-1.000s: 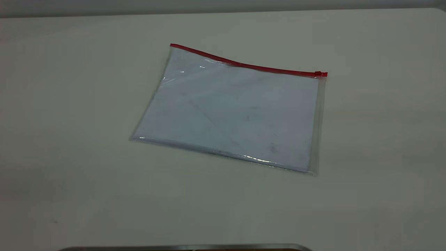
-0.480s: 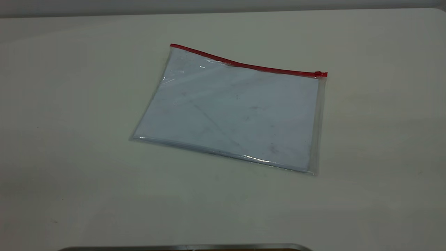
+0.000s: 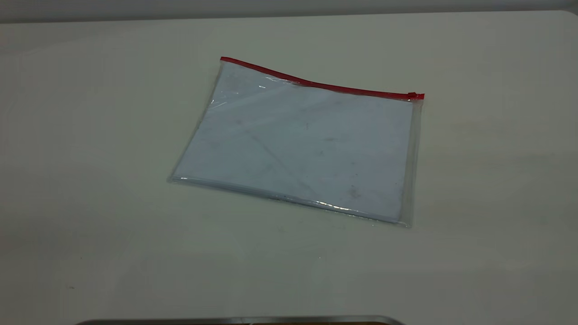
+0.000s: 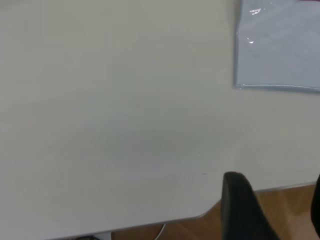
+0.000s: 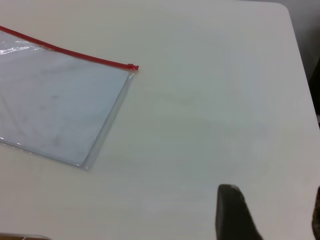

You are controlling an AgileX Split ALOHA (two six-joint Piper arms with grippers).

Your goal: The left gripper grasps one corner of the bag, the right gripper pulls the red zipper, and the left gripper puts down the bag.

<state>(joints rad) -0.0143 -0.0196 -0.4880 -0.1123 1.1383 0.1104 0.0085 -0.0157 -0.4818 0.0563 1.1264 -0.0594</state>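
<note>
Bag (image 3: pixel 298 144), flat clear plastic, red zipper (image 3: pixel 316 84) edge; both pincers (image 4: pixel 272 210) (image 5: pixel 267 212) parted, empty.

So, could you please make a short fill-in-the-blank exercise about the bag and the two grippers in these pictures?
1. The bag lies flat on the ___.
2. The zipper strip along the bag's far edge is ___ in colour.
3. In the exterior view, the slider tab sits at the strip's ___ end.
4. The left gripper and the right gripper are both ___ the bag.

Missing words: table; red; right; apart from
</note>
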